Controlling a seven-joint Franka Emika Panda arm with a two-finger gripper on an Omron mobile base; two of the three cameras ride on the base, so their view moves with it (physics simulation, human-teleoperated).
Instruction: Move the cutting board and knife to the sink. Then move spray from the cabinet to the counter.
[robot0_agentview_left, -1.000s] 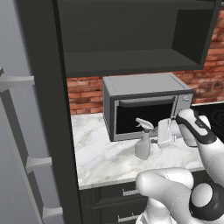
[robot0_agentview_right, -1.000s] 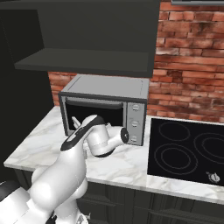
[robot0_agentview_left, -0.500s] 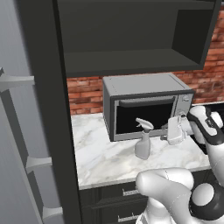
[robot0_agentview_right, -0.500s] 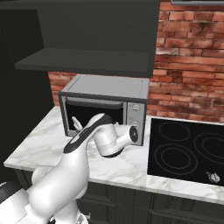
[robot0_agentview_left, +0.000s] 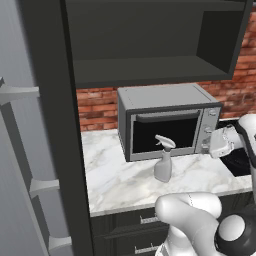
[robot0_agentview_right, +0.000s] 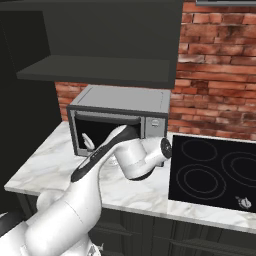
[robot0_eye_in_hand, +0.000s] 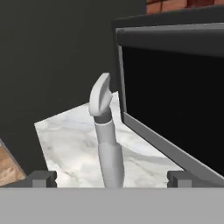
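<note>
While the spray (robot0_agentview_left: 164, 164) stands upright on the counter (robot0_agentview_left: 117, 180) before the microwave (robot0_agentview_left: 167, 120), the pincer (robot0_eye_in_hand: 111, 178) – wide open, empty – sits near enough that a careless swing could topple it.

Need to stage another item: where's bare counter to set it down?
Bare marble counter lies left of the spray, out to the dark tall cabinet, and along the front edge. It is crowded by the microwave, where the spray stands close in front and the open gripper hovers beside.
</note>
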